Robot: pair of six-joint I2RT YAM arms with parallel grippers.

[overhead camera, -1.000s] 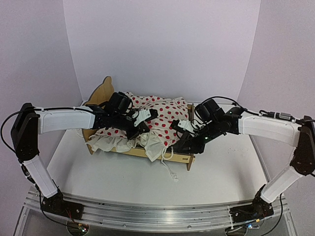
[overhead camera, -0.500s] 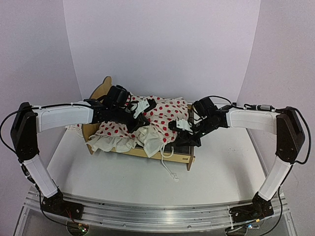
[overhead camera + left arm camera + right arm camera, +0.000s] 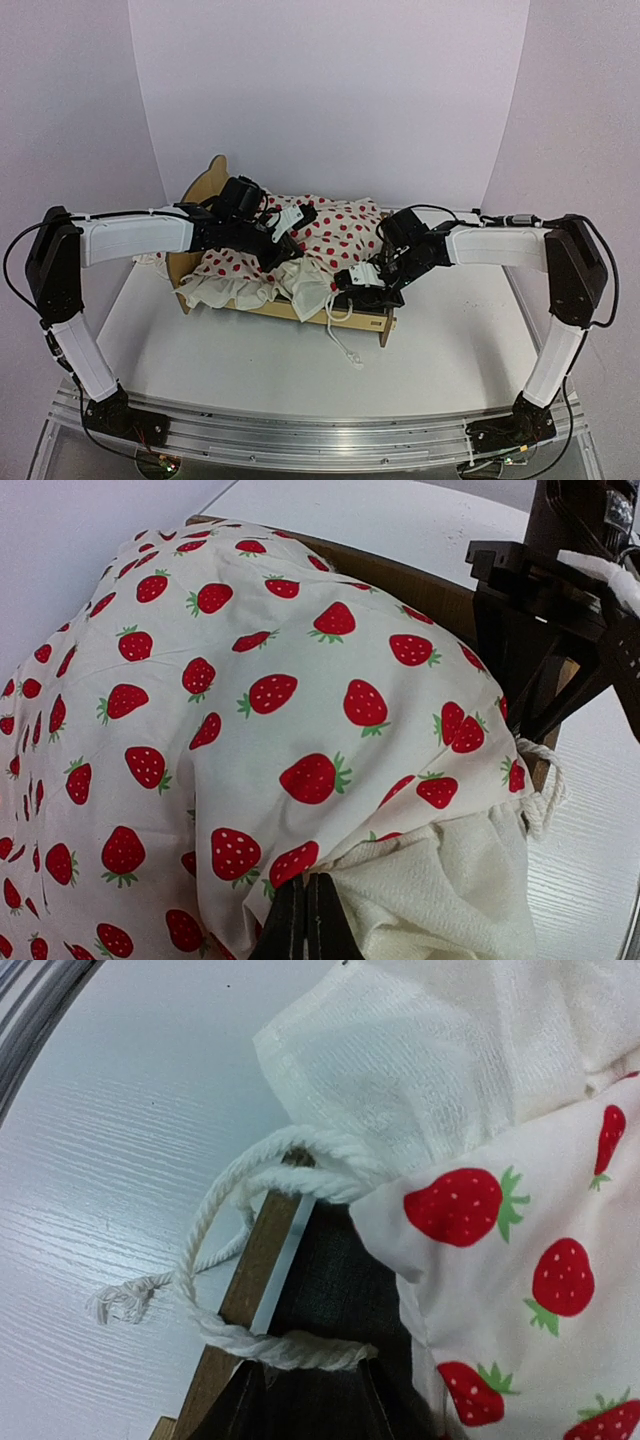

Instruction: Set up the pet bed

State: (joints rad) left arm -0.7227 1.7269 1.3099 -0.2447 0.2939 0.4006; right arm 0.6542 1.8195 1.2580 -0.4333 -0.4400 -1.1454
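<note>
- Swinging inward since a second ago, the right gripper (image 3: 305, 1412) is hovering at the foot of the pet bed (image 3: 203, 190), which is sitting mid-table (image 3: 200, 360).
- Its jaws are standing part spread, with a white cord (image 3: 260, 1335) crossing the tips.
- The left gripper (image 3: 305, 920) is pinching the strawberry blanket (image 3: 250, 700), jaws pressed together.

Soft, even light is thrown from above; the backdrop (image 3: 330, 100) is washed a cool lilac. Only a faint shadow is cast under the pet bed (image 3: 205, 190) onto the tabletop (image 3: 250, 350). Overhead, detail is kept slightly soft. Close up, the strawberry-print blanket (image 3: 250, 700) is rendered crisply, and mild glare is picked up off the tabletop.
</note>
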